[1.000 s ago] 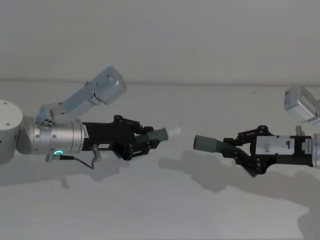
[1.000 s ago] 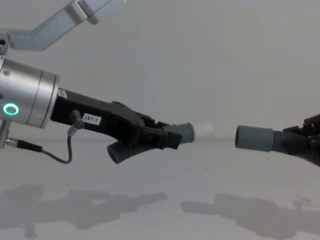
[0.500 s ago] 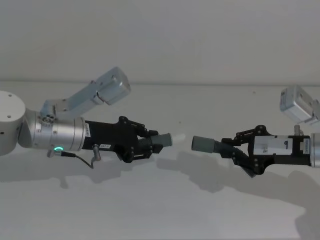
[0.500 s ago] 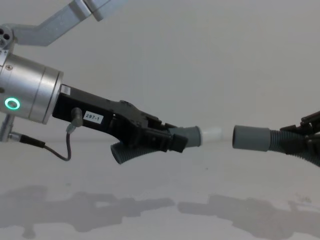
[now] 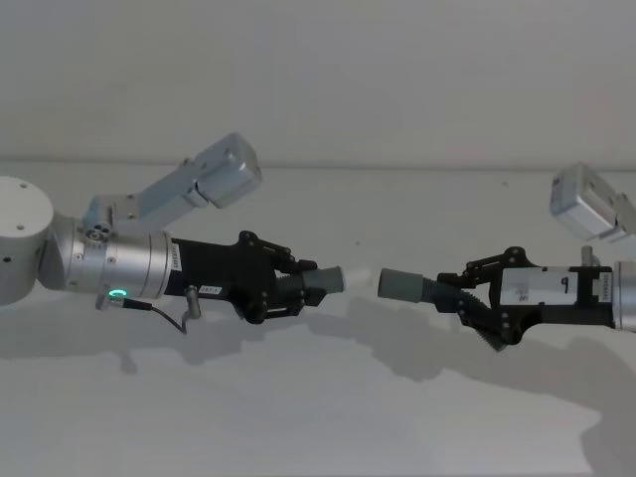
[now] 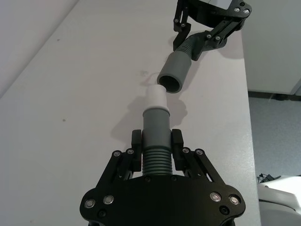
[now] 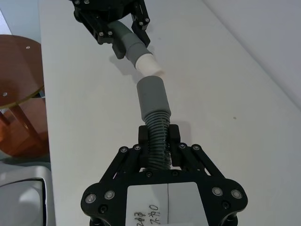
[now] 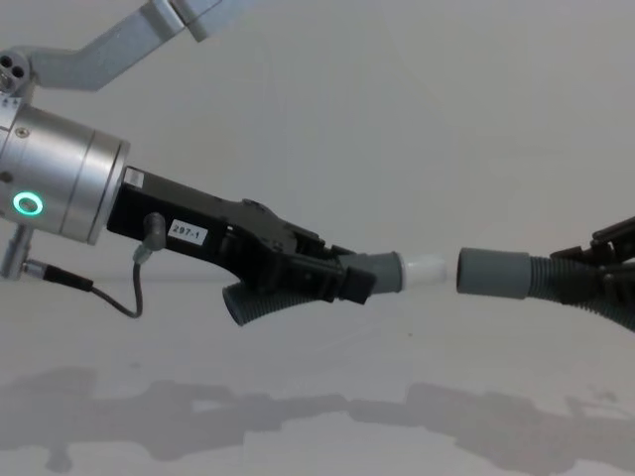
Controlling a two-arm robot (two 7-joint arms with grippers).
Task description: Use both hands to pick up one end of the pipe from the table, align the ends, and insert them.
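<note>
Both pipe pieces hang in the air above the table [image 5: 318, 417]. My left gripper [image 5: 298, 288] is shut on the ribbed part of one piece [image 6: 156, 157]. Its tapered grey cuff [image 8: 382, 273] and whitish tip [image 8: 425, 268] point right. My right gripper [image 5: 475, 298] is shut on the ribbed part of the other piece [image 7: 157, 134], whose wider grey sleeve [image 8: 493, 273] points left. The tip [image 6: 155, 98] sits just short of the sleeve mouth [image 6: 173, 74], a small gap apart and nearly in line. The curved tail of the left piece [image 8: 243, 305] hangs below the left gripper [image 8: 332, 278].
The table's far side meets a plain wall. A brown round stool [image 7: 19, 89] stands off the table's edge, and grey floor [image 6: 277, 141] shows past another edge. Shadows of both arms lie on the table under them.
Both grippers have moved toward each other with their pipe pieces. The gap between the whitish tip and the grey sleeve has shrunk to a sliver.
</note>
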